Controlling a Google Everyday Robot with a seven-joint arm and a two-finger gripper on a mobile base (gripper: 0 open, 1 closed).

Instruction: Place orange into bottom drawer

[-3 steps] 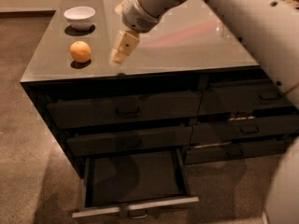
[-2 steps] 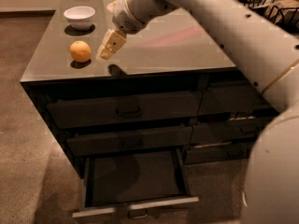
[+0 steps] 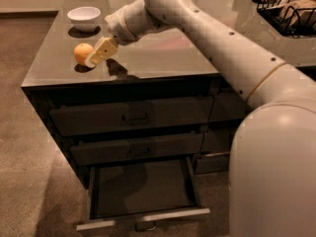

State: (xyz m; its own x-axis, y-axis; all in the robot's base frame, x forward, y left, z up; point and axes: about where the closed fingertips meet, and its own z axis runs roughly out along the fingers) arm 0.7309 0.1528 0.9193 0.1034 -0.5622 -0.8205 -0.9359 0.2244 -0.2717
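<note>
Orange (image 3: pixel 82 52) rests on tabletop (image 3: pixel 148 58), not lifted. End effector (image 3: pixel 96 57) is just right of orange, touching or almost touching its side, tilted down toward it; I judge this is approach for grasp. How wide it stands: cannot tell. White bowl (image 3: pixel 84 15) is behind orange, apart, not involved. Bottom drawer (image 3: pixel 143 191) is far below orange and a little right, pulled out so fruit can go in. Grasp must come first, I think.

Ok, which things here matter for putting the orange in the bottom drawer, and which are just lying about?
For the job: orange; bottom drawer, pulled open; gripper, close beside the orange.
Just lying about: white bowl; wire basket; top drawer and middle drawer, both shut.
</note>
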